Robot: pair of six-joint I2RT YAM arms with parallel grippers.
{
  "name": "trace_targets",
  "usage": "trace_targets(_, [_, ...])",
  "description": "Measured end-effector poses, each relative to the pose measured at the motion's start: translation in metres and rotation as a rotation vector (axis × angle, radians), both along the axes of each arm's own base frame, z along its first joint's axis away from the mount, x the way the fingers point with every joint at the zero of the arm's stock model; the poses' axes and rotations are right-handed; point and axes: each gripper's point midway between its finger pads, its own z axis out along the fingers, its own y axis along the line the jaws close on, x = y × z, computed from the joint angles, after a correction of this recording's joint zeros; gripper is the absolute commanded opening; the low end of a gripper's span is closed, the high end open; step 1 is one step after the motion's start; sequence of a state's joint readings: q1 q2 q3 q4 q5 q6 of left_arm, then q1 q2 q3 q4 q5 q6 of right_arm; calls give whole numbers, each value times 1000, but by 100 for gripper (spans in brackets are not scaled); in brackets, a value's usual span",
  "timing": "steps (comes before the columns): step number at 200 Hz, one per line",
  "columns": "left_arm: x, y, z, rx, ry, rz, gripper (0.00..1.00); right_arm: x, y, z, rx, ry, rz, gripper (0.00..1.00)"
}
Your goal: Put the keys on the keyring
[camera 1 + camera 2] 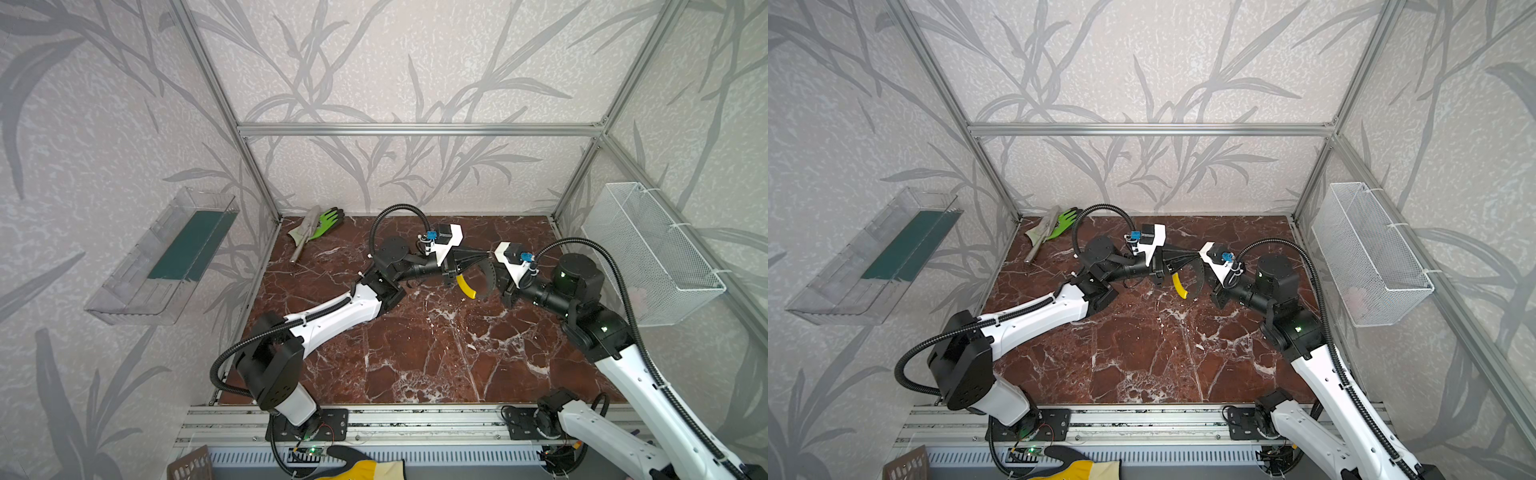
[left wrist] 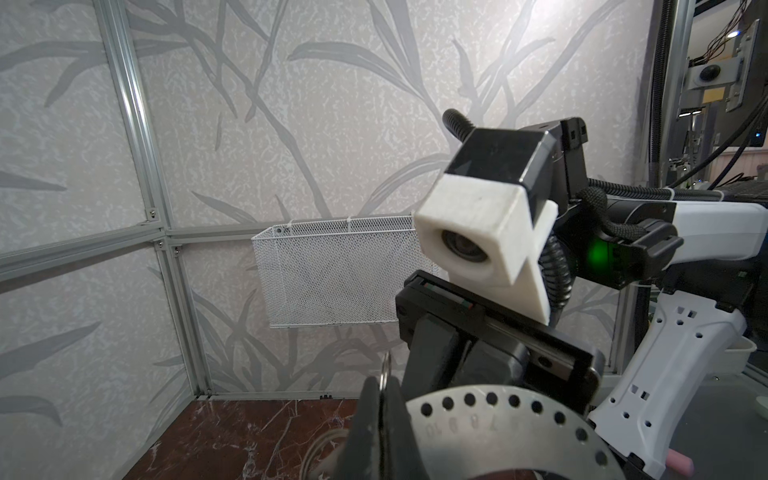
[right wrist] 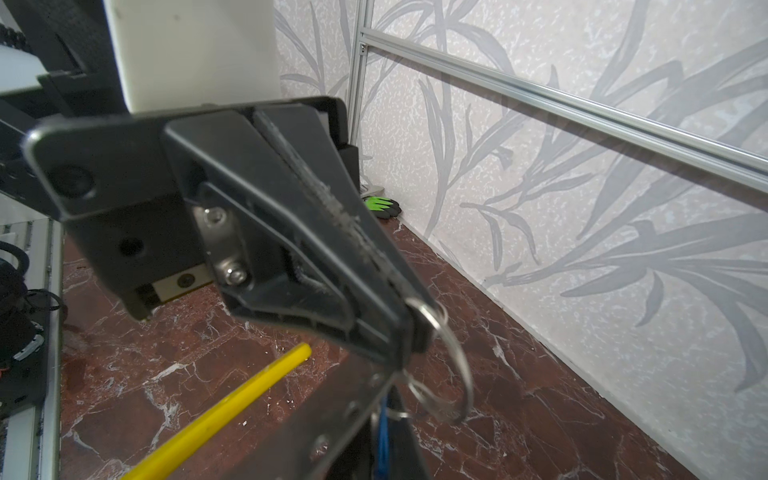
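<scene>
The left pincer [image 3: 411,332] is clamped tight on a small silver ring [image 3: 468,376], thin wire pinched right at the end. In the left wrist view its fingertips [image 2: 368,415] are pressed together w/ the wire poking up btw them. The keyring [image 1: 491,274] is a big grey hoop w/ a yellow part [image 3: 232,407]. It is up off the table [image 1: 415,353], btw the two pincers, near the back edge & a bit right of the middle in both top views. In the left wrist view the grey hoop has a row of round holes w/ tiny numbers beside them. One looks like a 7 & one like a 10, the rest are too faint to read. The right pincer [image 2: 461,370] sits just behind the hoop w/ its fingers partly hidden, so I can't tell if it is squeezing or loose. A blue bit [image 3: 382,432] hangs under the small ring, maybe a key head, too blurry to say. A green glove [image 1: 328,220] & a metal trowel [image 1: 305,232] lie in the table's back left corner. A white mesh basket [image 1: 648,257] hangs on the right wall & a clear tray [image 1: 166,257] on the left wall.
</scene>
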State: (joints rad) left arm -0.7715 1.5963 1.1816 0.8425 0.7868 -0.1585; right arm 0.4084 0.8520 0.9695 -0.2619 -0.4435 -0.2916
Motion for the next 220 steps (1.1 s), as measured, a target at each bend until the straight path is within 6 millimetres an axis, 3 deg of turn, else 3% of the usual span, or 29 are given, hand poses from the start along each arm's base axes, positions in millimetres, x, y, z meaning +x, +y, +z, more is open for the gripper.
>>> trace_targets(34, [2, 6, 5, -15, -2, -13, 0, -9, -10, 1, -40, -30, -31, 39])
trace_targets(67, [2, 11, 3, -4, 8, -48, 0, -31, -25, 27, -9, -134, -47, 33])
trace_targets(94, [-4, 11, 0, 13, 6, -88, 0, -42, -24, 41, 28, -174, -7, 29])
trace_targets(123, [-10, 11, -3, 32, 7, -126, 0, -39, -16, 39, 43, -148, 34, 20])
trace_targets(220, [-17, 10, -9, 73, 13, -153, 0, -23, -2, 38, 151, -71, 85, 25])
